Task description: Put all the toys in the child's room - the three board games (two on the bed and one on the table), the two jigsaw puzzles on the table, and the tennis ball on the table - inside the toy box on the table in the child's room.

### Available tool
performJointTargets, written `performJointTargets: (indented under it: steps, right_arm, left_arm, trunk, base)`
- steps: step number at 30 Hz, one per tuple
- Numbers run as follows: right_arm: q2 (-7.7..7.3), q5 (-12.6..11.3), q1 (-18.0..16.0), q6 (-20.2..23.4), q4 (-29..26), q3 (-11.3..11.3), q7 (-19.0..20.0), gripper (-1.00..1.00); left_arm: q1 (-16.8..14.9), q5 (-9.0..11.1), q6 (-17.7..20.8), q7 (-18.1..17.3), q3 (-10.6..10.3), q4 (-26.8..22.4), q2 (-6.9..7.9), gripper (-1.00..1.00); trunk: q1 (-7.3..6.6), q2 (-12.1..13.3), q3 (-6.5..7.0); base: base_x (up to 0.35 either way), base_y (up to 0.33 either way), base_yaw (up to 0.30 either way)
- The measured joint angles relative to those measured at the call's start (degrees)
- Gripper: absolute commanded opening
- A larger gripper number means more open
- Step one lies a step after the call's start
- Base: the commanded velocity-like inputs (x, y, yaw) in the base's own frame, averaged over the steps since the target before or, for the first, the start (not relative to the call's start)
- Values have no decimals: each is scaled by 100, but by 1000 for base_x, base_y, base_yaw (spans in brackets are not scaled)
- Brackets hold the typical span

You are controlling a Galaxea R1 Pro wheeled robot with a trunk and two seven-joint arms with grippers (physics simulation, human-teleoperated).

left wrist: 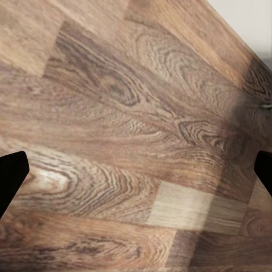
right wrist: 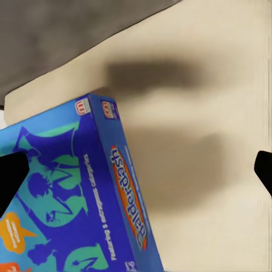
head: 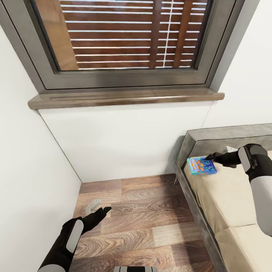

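the blue board game [head: 201, 165] lies flat at the head corner of the bed [head: 226, 196], just beside my right gripper [head: 210, 156], which hangs released over its right-hand short edge. my left gripper [head: 105, 210], also spread, idles over the floor [head: 151, 211], well apart.

Black arms with pale grey panels; each claw [head: 99, 211] [head: 210, 156] looks black, apparently two-fingered.
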Motion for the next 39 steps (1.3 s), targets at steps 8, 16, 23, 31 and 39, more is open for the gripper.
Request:
performJointTargets:
  steps: [8, 16, 23, 31, 39]
  right_arm:
    - [-89, -7, -3, 0, -51, -11, 2, 100]
    - [-166, -16, -3, 0, -127, -18, 2, 100]
    - [-284, -19, 6, 0, -279, -29, 28, 100]
    - [-638, -31, 260, -4, -707, -29, 623, 100]
    - [-1182, -29, 1050, -14, -1480, -302, 1998, 100]
  left_arm:
    - [0, 0, 0, 0, 0, 0, 0, 100]
    - [0, 0, 0, 0, 0, 0, 0, 100]
    - [0, 0, 0, -3, 0, 0, 0, 100]
    - [-18, 6, 0, -7, -6, -7, -13, 100]
    - [-83, 15, 0, -8, -248, -28, -71, 100]
  trunk:
    - [0, 0, 0]
    - [0, 0, 0]
    - [0, 0, 0]
    - [0, 0, 0]
    - [0, 0, 0]
  base:
    - [0, 0, 0]
    - [0, 0, 0]
    - [0, 0, 0]
    - [0, 0, 0]
    - [0, 0, 0]
